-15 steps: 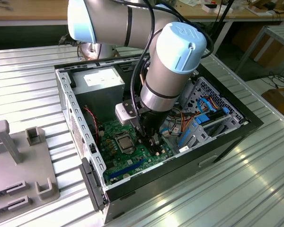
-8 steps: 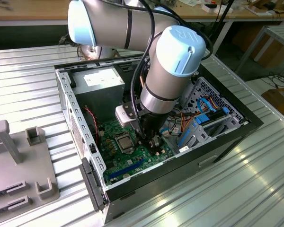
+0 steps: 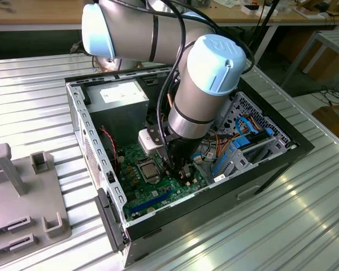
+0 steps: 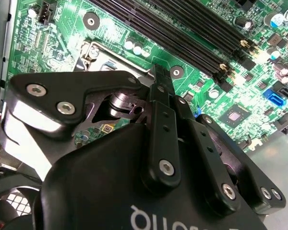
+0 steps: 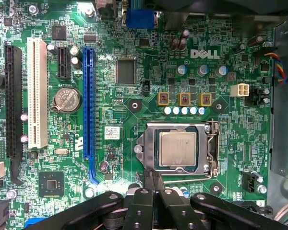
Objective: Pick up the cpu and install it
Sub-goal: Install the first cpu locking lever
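- The gripper [image 5: 152, 184] has its 2 fingers [image 5: 148, 181] pressed together, tip against tip, with no gap visible between them in the first wrist view; they are clenched and grasp nothing.
- In the second wrist view the same black fingers [image 4: 161, 93] meet in a narrow closed point above the green motherboard [image 4: 53, 36], with nothing pinched in them.
- The fingertips sit just beside the near edge of the socket [image 5: 178, 149], over its metal frame; whether they touch the frame I cannot tell.
- The cpu [image 5: 178, 149] lies just beyond the fingertips, flat inside the socket, apart from the fingers.
- It is a small square chip with a pale silver-grey metal top, set square to the frame, with a thin darker border around it.
- The socket's metal frame surrounds the chip on all 4 sides, with a lever rod running along 1 side.
- In the exterior view the gripper [image 3: 179, 169] reaches down into the open computer case [image 3: 96, 149], and the socket [image 3: 149, 166] shows just beside it on the exterior view's left.
- Further from the fingers than the chip, a blue slot [image 5: 89, 103] and a white slot [image 5: 37, 93] run along the board, with a round coin battery [image 5: 67, 100] between them.
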Tool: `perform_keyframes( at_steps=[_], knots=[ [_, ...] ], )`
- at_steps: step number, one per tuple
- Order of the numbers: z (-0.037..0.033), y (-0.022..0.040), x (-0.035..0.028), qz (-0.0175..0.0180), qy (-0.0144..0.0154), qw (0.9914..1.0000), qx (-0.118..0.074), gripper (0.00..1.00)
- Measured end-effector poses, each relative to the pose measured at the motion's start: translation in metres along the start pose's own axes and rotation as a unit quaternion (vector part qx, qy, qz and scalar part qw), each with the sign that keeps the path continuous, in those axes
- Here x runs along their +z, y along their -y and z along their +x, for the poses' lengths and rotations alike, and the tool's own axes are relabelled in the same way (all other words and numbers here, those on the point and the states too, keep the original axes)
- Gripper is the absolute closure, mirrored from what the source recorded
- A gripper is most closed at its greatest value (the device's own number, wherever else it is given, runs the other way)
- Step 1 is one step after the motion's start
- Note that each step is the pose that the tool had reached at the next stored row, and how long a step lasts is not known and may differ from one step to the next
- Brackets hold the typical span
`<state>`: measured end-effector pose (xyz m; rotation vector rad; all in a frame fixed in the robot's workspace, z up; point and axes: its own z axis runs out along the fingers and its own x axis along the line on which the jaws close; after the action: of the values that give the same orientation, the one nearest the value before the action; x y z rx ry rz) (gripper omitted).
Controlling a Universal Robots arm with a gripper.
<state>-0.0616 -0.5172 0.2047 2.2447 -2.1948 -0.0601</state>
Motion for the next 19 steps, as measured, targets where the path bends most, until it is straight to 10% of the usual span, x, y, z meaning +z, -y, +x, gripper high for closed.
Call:
perform_keyframes(
  at_steps=[19],
  knots=[
    [0.0002,0.0043,0.0038,-0.0002,-0.0057,0.99998,-0.002,0.89]
  ],
)
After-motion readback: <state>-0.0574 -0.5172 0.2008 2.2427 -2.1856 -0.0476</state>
